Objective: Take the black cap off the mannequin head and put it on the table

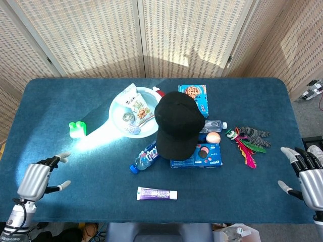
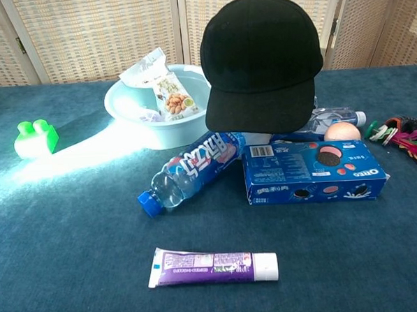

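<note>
mannequin head hidden under black cap (image 1: 176, 122), right hand (image 1: 309, 176) cropped at edge

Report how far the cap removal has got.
Done: nothing yet. The black cap sits on the mannequin head, which it hides almost entirely. In hand: nothing; the left hand and right hand hover open at the table's near corners, far from it. Left: reach, grip, lift it off, set it on the table.

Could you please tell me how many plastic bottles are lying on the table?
2: one blue-capped bottle left of the Oreo box, one clear bottle behind that box, partly hidden by the cap. Others may be hidden.
</note>
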Controlling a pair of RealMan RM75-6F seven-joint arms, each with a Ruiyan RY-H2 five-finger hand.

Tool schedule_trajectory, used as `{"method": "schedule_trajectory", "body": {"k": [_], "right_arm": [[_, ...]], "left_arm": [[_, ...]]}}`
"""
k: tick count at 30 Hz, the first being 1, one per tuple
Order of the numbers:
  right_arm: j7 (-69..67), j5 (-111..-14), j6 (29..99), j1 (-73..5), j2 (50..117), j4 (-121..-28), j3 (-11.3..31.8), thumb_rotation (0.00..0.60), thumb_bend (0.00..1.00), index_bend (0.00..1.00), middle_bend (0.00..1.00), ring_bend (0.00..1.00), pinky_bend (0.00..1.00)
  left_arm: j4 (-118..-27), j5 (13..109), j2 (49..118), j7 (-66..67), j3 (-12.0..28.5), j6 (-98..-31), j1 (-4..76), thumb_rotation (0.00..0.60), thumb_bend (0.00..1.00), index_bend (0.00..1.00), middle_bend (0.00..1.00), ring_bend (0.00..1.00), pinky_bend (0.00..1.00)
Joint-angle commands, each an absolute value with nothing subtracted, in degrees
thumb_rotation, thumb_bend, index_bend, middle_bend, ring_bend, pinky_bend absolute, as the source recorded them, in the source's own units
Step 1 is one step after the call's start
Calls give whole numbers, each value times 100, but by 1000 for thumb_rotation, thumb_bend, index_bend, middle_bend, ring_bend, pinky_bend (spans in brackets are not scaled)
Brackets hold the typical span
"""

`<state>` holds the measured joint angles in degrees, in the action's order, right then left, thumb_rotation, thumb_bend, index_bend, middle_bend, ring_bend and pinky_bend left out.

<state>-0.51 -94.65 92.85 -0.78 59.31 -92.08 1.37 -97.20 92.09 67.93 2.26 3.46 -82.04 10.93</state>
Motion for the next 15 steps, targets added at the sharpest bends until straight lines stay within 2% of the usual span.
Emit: {"method": "schedule_trajectory", "body": {"k": [1, 5, 7, 9, 15], "right_arm": [[-56, -9468, 9288, -73, 5934, -9206, 134, 600, 106, 154, 218, 137, 207], [-65, -9471, 9305, -57, 5937, -9199, 128, 600, 106, 154, 218, 137, 207], [-69, -9478, 9313, -50, 5939, -9193, 123, 600, 106, 154, 218, 137, 207], [-72, -9481, 9325, -41, 5937, -9189, 121, 600, 106, 154, 218, 137, 207], [-91, -9468, 9349, -5, 5936, -9172, 108, 600, 106, 154, 218, 137, 207]], "left_arm": [[-9680, 9419, 6862, 137, 372, -7987, 1346, 600, 47, 298, 555, 640, 683], [-9546, 9639, 7050, 31, 410, -7685, 1706, 600, 58, 321, 733, 801, 917], [-9453, 9735, 7201, -6, 444, -7535, 1906, 600, 61, 318, 793, 858, 984], [-9371, 9823, 7359, -55, 458, -7378, 2101, 600, 62, 312, 848, 909, 1000], [-8909, 10101, 7937, -251, 530, -7171, 2616, 600, 62, 304, 924, 978, 1000]]}}
